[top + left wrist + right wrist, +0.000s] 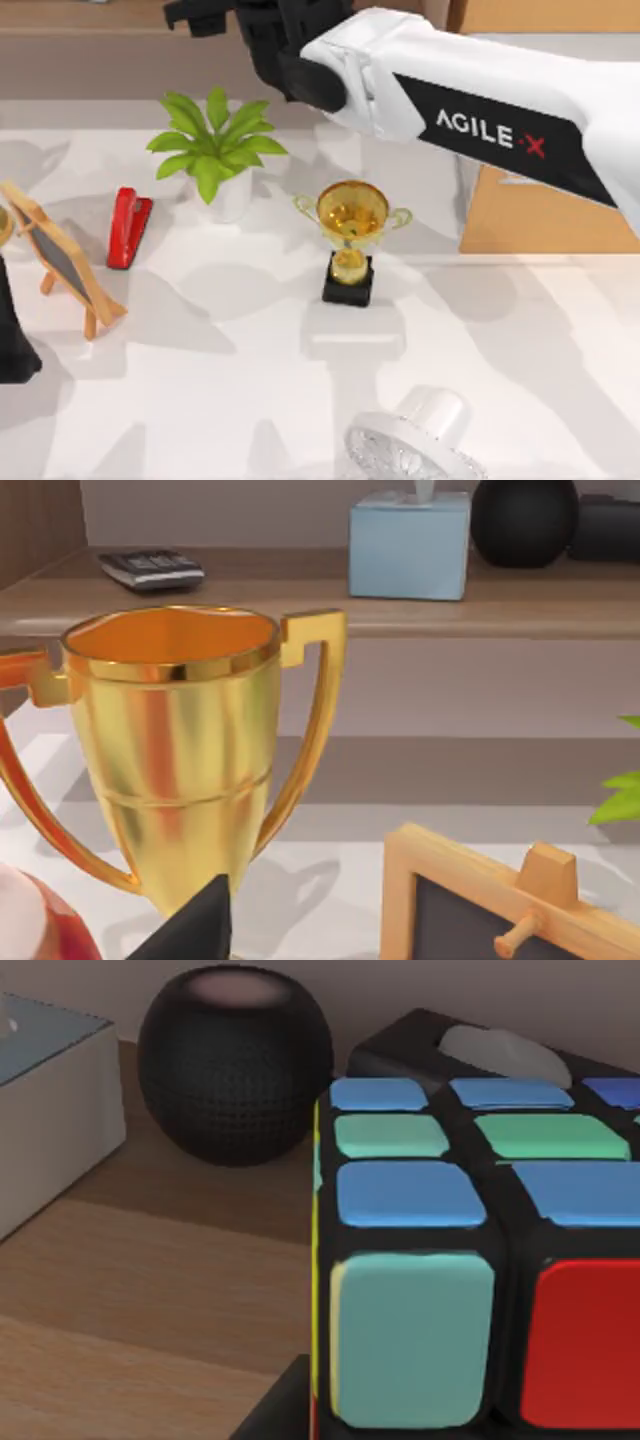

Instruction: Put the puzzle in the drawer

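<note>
The puzzle [470, 1260], a black-framed cube with blue, green, teal and red squares, stands very close in the right wrist view on the brown wooden shelf [150, 1280], beside a black round speaker [235, 1065]. My right arm reaches from the right across the back of the table, and its gripper [200, 18] is over that shelf at the puzzle. The light-wood drawer [520, 215] stands at the right, partly under the right arm. My left gripper [12, 345] is parked at the table's left edge.
A gold trophy cup [352, 225] stands mid-table, with a potted plant [215, 150] and a red stapler [128, 228] to its left. A small chalkboard easel [62, 255] is at the left and a white fan [415, 440] at the front. A pale tissue box [410, 542] and a calculator [152, 568] sit on the shelf.
</note>
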Available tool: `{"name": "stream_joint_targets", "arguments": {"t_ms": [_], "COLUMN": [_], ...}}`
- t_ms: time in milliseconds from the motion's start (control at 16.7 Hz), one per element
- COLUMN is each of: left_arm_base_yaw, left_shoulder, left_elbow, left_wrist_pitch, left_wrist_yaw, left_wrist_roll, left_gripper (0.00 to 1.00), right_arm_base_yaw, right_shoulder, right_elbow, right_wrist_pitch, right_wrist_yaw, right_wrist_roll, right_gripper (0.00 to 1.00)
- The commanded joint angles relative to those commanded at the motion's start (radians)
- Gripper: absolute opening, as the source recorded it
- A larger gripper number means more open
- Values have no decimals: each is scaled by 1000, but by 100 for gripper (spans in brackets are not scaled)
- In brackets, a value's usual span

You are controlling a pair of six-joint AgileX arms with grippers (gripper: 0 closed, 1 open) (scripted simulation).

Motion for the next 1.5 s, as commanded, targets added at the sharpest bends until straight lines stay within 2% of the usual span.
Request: {"name": "stream_joint_targets", "arguments": {"t_ms": [480,840,1200,1500], "left_arm_base_yaw": [0,0,0,0], "left_shoulder": [0,0,0,0], "left_elbow": [0,0,0,0], "left_wrist_pitch": [0,0,0,0], "left_wrist_yaw": [0,0,0,0], "left_wrist_roll": [0,0,0,0], "left_gripper": [100,100,100,100], "right_arm_base_yaw": [-102,-282,-516,-599], "right_shoulder": [-207,-218,-57,127], "right_elbow": [44,153,300,353], "right_wrist_pitch": [-690,-1128,-1368,-1459], "right_wrist_yaw": [-289,-446,-521,-562], "right_wrist_roll": [64,87,85,75], "right_gripper": [0,0,0,0]}}
